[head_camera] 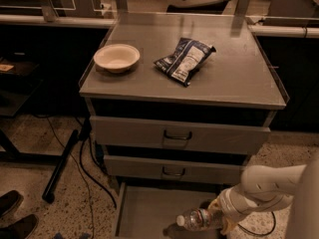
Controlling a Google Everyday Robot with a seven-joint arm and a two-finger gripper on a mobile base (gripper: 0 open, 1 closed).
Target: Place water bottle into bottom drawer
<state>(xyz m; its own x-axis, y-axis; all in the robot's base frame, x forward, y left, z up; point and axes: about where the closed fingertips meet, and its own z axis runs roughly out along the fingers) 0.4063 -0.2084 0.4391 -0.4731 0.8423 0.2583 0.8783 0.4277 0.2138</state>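
Note:
The water bottle (196, 218), clear with a white cap pointing left, lies on its side just above the grey floor of the open bottom drawer (144, 212). My gripper (218, 217) comes in from the right at the end of the white arm and is shut on the bottle's base end. The bottle casts a dark shadow on the drawer floor below it. The drawer's front part is cut off by the lower edge of the view.
Two upper drawers (177, 136) with loop handles are shut above. On the cabinet top sit a cream bowl (116, 57) and a dark blue-and-white snack bag (184, 59). Cables (84, 176) and a black bar lie on the floor at left; shoes (12, 215) show at bottom left.

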